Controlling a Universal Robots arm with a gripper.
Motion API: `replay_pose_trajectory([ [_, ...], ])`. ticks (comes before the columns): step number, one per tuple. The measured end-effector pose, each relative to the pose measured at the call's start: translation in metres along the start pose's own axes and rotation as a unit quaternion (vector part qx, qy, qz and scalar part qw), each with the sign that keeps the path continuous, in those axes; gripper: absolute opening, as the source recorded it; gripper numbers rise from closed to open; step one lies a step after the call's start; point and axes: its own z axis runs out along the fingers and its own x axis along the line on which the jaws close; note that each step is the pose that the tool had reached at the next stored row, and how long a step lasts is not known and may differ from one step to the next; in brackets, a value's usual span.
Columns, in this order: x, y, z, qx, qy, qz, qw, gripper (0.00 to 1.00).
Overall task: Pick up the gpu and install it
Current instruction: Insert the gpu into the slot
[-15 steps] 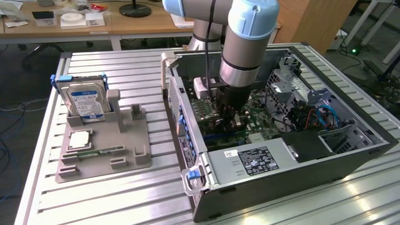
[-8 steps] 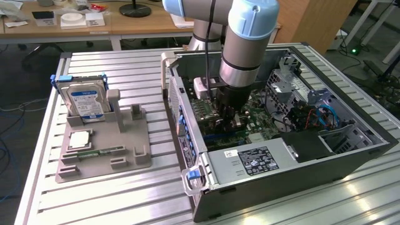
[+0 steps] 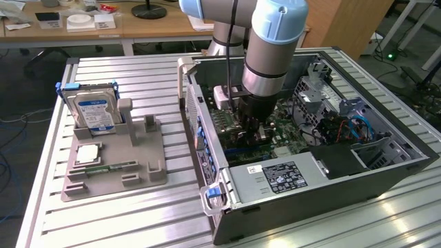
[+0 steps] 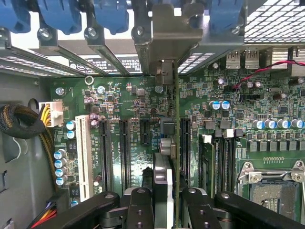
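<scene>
Green and thin, the gpu (image 4: pixel 177 119) stands on edge between my fingers (image 4: pixel 143 210), seen edge-on as a narrow line running from my claw (image 4: pixel 164 210) up to its pale metal bracket (image 4: pixel 164 47), which sits at the rear slot openings of the computer case (image 3: pixel 386 175). My claw is clamped on the gpu, low down inside the case, right over the motherboard (image 4: pixel 119 100). The card's lower edge is at one of the long dark expansion slots, but I cannot tell whether it is seated in it or only resting above.

My worry is alignment. If the card tilts in my grip or sits slightly beside the slot, pressing would jam its edge against the slot wall or nearby parts, and the bracket could catch on the case's rear frame. A slip in my grip would let it lean over.

Counting in the wrist view: one white slot (image 4: pixel 84 157) and four dark ones on the board, four blue clips (image 4: pixel 62 14) along the rear, and one empty processor socket (image 4: pixel 274 188).

Outside the case, on the exterior view's left, one grey fixture tray (image 3: pixel 110 175) holds one hard drive (image 3: pixel 96 113) standing upright, one square chip (image 3: pixel 88 154) lying flat, and one narrow memory strip (image 3: pixel 110 167). All of it rests on the ribbed metal table (image 3: pixel 138 217).
</scene>
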Motion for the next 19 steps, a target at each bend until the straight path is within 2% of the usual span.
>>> replay_pose_trajectory([
  [19,0.0007,0.0003,0.0025,0.0000,0.0000,0.000,1.0000,0.28],
])
